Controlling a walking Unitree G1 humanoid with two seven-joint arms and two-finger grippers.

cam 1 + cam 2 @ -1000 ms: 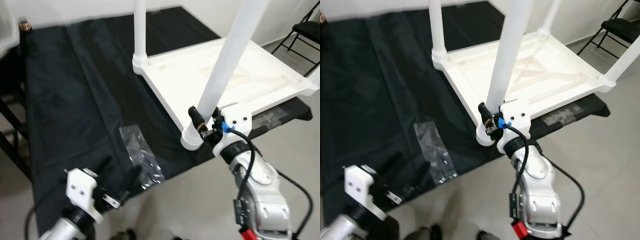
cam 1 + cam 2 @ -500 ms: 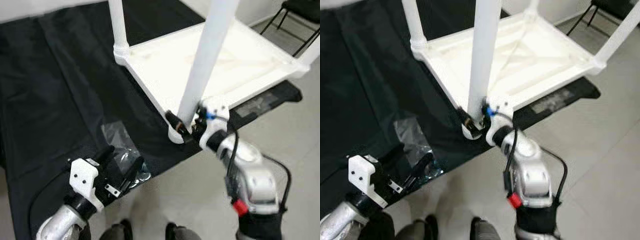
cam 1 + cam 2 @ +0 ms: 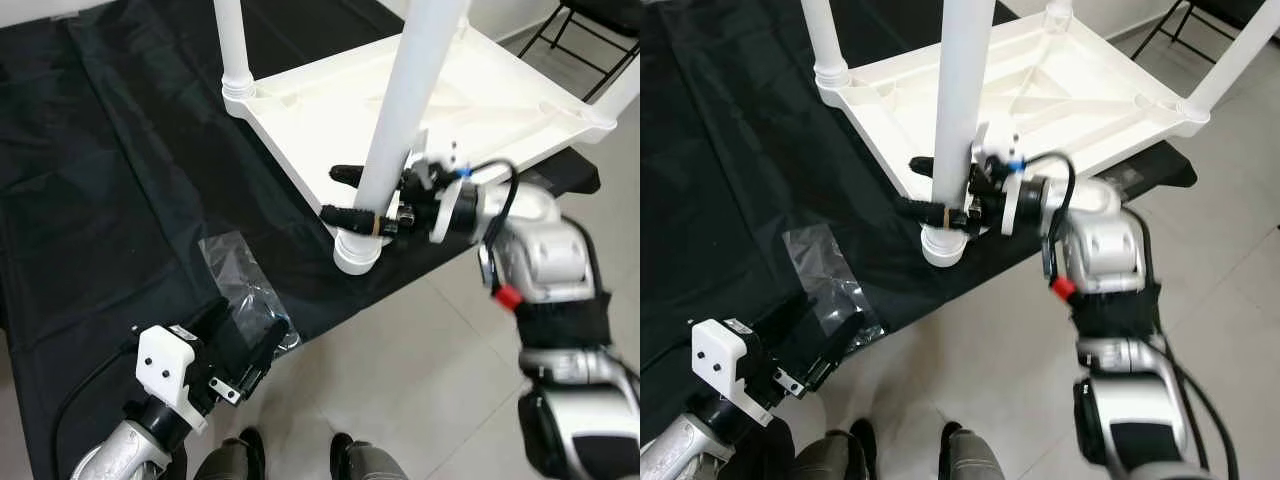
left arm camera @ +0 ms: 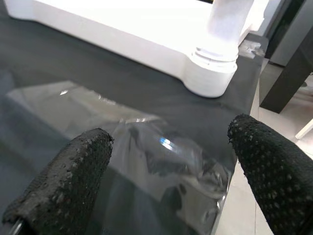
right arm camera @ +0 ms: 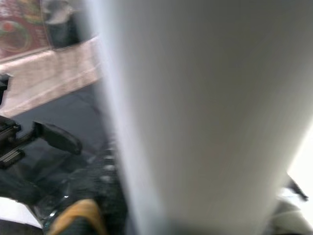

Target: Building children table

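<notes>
The white children's table (image 3: 500,105) lies upside down on a black cloth, its legs pointing up. My right gripper (image 3: 332,192) reaches in from the right and is shut on the near white leg (image 3: 405,110), just above its socket (image 3: 357,250), with one black finger on each side. That leg (image 5: 195,117) looms blurred and close in the right wrist view. An empty clear plastic bag (image 3: 243,285) lies near the cloth's front edge. My left gripper (image 3: 243,338) hovers open just in front of the bag (image 4: 161,147), fingers (image 4: 73,171) wide apart.
The black-clothed work table (image 3: 110,180) ends just before me, with grey tiled floor (image 3: 420,400) below. A black folding chair (image 3: 600,30) stands at the far right. Dark feet (image 3: 235,462) show at the bottom edge.
The camera has tilted down. My right arm has swung out to the right and its gripper now clasps the leg from the side. The left gripper stays by the bag.
</notes>
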